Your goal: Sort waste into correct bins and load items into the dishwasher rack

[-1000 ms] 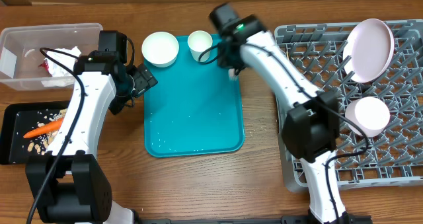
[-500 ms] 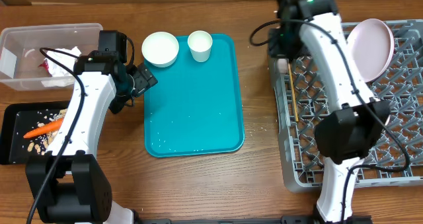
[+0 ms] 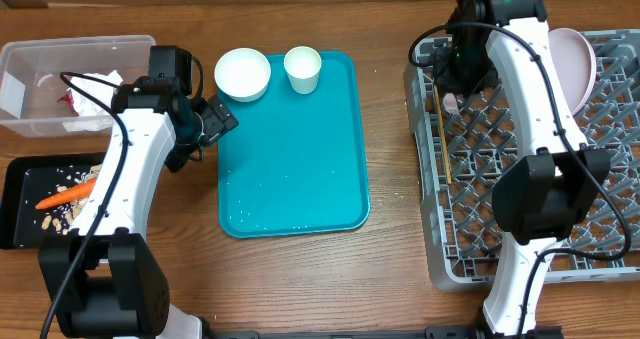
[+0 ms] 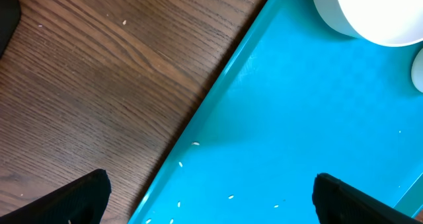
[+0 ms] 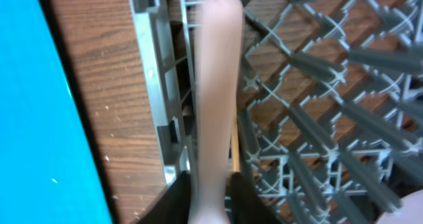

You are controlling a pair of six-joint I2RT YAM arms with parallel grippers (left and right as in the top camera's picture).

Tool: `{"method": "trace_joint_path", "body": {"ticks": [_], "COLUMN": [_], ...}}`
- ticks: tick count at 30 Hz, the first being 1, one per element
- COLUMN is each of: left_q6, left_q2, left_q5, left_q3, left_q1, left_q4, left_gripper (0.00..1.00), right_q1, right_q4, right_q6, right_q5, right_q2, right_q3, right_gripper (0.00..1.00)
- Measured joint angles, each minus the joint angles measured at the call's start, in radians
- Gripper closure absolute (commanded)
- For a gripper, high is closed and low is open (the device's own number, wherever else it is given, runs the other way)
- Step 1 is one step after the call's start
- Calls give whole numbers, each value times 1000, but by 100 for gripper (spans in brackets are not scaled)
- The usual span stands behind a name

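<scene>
Two arms work over the desk (image 3: 390, 259). Left gripper (image 4: 211, 201): jaws spread wide with nothing between them, hovering over the left rim of the teal tray (image 3: 300, 179). White crumbs (image 4: 196, 143) are scattered on the tray beneath it. Bowl (image 3: 243, 74) sits at the tray's far-left corner, with the cup (image 3: 302, 69) just beside it, not touching. Right gripper (image 5: 210, 187) is above the upper-left corner of the dishwasher rack (image 3: 600, 239). Its jaws are opening around a pale pink utensil, badly blurred in the wrist view and next to the chopsticks (image 3: 444, 141), which overhead run from the gripper down the rack's left column. Plate (image 3: 578, 64) stands on edge in the rack's far row, partly behind the right arm. Clear tub (image 3: 80, 47) holds napkins (image 3: 97, 87) and a red wrapper (image 3: 70, 100). Black tray (image 3: 20, 229), just nearside of the tub, holds the carrot (image 3: 68, 194) and beige scraps (image 3: 62, 217).
</scene>
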Motion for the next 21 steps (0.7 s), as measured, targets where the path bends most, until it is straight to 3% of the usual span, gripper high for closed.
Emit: {"method": "trace_joint_path", "body": {"ticks": [2,4,11,17,19,21], "left_q6": [0,0,0,12,49,86], "left_q2": [0,0,0,0,0,0], "left_q5": [0,0,0,26,57,81], "left_q3": [0,0,0,0,0,0], "left_q1": [0,0,0,0,0,0], "left_q4": [-1,-5,-8,-6,4,23], "left_gripper": [0,0,0,0,0,0], "right_q1": [0,0,0,13,28,44], "right_q4": [13,17,7,18,49,89], "right_q6": [-4,-7,-4,-3,-3,-2], "right_q5": [-2,-3,-30,-218,-299,-372], "right_q2": [0,0,0,0,0,0], "right_q3": [-19,-31,-35,-34,-34,-34], "right_gripper": [32,19,18,17,14,6]}}
